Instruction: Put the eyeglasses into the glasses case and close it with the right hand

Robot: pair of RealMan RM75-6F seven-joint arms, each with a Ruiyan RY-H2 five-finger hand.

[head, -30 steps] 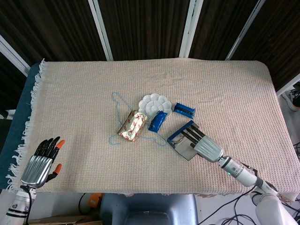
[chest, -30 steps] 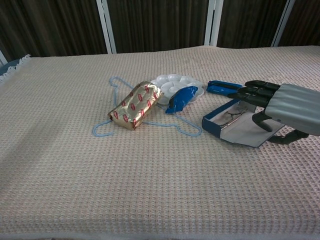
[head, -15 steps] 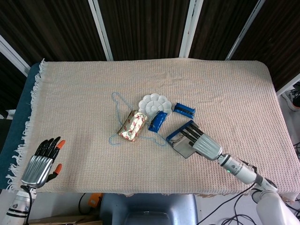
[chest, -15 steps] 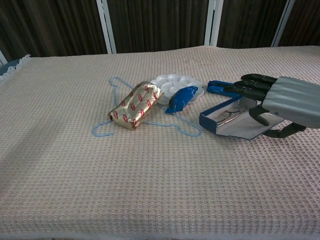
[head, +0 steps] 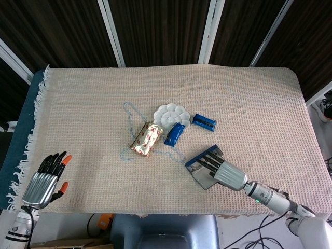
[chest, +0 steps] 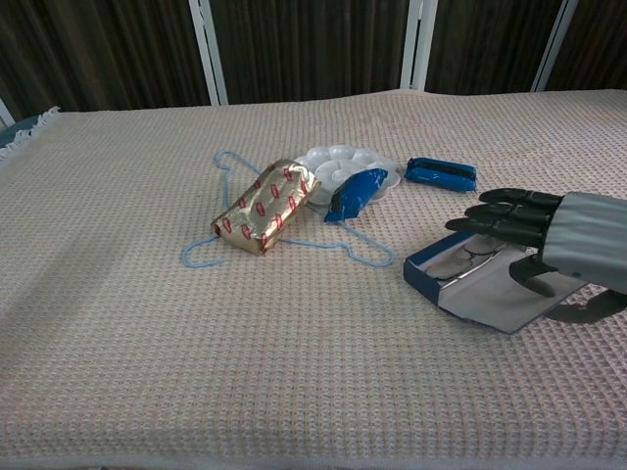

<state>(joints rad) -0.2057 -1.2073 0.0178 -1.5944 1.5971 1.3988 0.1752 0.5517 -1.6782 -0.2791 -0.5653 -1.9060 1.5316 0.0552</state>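
My left hand (head: pixel 44 180) is resting at the near left corner of the table (head: pixel 78 104), well apart from everything else, holding nothing, its fingers stretched out and a little apart. My right hand (chest: pixel 549 245) is lying over the open case (chest: pixel 460 284) near the front right of the cloth, fingers extended flat above the tray and thumb hanging down by the grey lid; whether I am actually grasping the case or only hovering over it, I cannot tell from either view. The case is sitting with its blue-walled tray toward the middle of the table and its lid laid back toward me. The glasses (chest: pixel 468 262) are lying inside the tray, partly hidden under my fingers (chest: pixel 490 217).

Just left of the case, a pale blue hanger (head: pixel 129 122) is lying flat on the cloth. A gold wrapped box (chest: pixel 263 206) is resting across it, and a blue packet (chest: pixel 357 192) is leaning on the rim of a white palette (chest: pixel 338 162). A second small blue item (chest: pixel 441 173) is lying to the right of the palette, apart from the case.
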